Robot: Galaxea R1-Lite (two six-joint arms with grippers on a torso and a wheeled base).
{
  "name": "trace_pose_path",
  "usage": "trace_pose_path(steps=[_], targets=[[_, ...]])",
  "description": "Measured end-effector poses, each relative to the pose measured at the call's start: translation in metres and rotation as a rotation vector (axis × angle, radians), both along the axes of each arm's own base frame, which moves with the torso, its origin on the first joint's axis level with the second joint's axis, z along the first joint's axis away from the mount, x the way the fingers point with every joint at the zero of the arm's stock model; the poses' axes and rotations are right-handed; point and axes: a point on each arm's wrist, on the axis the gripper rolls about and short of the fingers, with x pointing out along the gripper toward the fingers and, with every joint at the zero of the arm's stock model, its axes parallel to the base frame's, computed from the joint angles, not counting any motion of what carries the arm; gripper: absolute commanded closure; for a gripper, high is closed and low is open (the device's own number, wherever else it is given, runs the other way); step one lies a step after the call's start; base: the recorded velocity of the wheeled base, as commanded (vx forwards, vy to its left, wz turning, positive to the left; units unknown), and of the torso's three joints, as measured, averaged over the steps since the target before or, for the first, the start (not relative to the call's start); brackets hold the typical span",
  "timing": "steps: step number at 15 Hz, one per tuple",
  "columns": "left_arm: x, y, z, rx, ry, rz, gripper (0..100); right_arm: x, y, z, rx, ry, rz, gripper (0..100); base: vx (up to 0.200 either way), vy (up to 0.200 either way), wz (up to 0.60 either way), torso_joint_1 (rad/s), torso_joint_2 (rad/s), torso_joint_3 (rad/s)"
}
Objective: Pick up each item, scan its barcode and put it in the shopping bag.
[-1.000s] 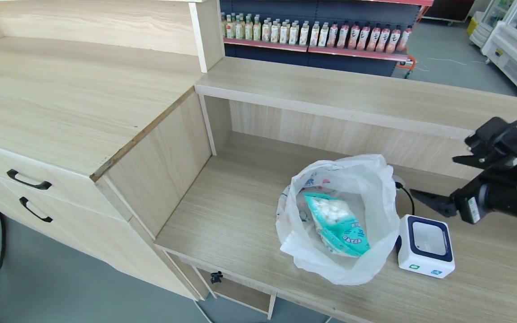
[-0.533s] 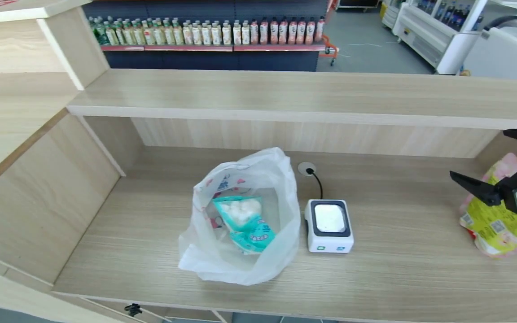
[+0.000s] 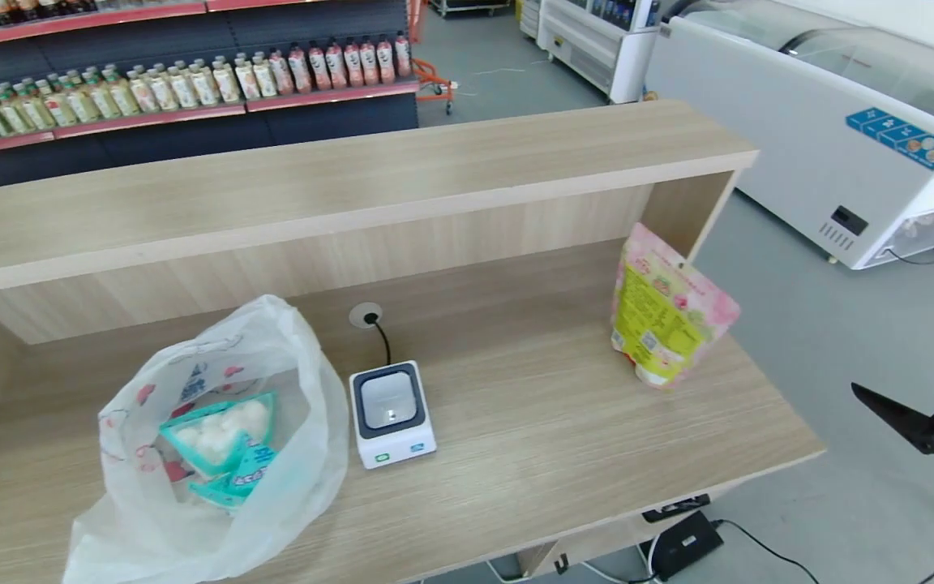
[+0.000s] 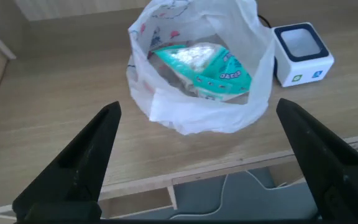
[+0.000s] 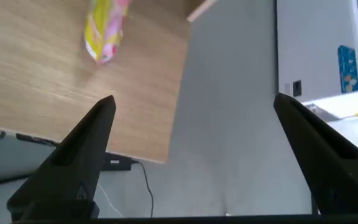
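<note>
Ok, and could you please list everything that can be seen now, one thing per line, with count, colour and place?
counter: 1, light wood, across the front
shopping bag: 1, white see-through plastic, on the counter's left part, mouth open
snack packet: 1, teal, inside the shopping bag
scanner: 1, white with dark frame, on the counter just right of the bag
cable: 1, black, from the scanner to a hole in the counter
pouch: 1, yellow and pink, standing at the counter's right end
bottles: many, mixed colours, on a red shelf behind the counter
freezer: 1, white, on the floor to the right
left gripper: 1, black, open, near the shopping bag
right gripper: 1, black, open and empty, off the counter's right end
</note>
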Motion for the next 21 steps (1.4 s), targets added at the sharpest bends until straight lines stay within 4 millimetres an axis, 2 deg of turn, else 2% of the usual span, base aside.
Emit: trace_pose_path(steps=[2, 6, 7, 10, 15, 19, 21], targets=[[0.0, 0.0, 0.0, 0.0, 0.0, -0.001, 0, 0.007, -0.006, -0.008, 0.092, 0.049, -0.053, 0, 0.0, 0.0, 0.0, 0.0, 0.0, 0.0], [0.0, 0.0, 0.0, 0.0, -0.001, -0.001, 0, 0.036, -0.021, -0.028, 0.207, 0.15, -0.11, 0, 0.0, 0.0, 0.0, 0.0, 0.0, 0.0], [0.0, 0.0, 0.0, 0.0, 0.0, -0.001, 0, 0.043, -0.021, -0.028, 0.236, 0.151, -0.058, 0, 0.0, 0.0, 0.0, 0.0, 0.0, 0.0], [0.0, 0.0, 0.0, 0.0, 0.0, 0.0, 0, 0.059, -0.013, -0.033, 0.384, 0.195, 0.312, 0, 0.0, 0.0, 0.0, 0.0, 0.0, 0.0], [0.0, 0.0, 0.0, 0.0, 0.0, 0.0, 0, 0.093, -0.02, -0.053, 0.401, 0.276, 0.35, 0, 0.0, 0.0, 0.0, 0.0, 0.0, 0.0], [0.0, 0.0, 0.0, 0.0, 0.0, 0.0, 0, 0.109, -0.032, -0.076, 0.414, 0.336, 0.378, 0, 0.0, 0.0, 0.0, 0.0, 0.0, 0.0], [0.0, 0.0, 0.0, 0.0, 0.0, 0.0, 0, 0.119, -0.035, -0.08, 0.37, 0.331, 0.41, 0, 0.0, 0.0, 0.0, 0.0, 0.0, 0.0]])
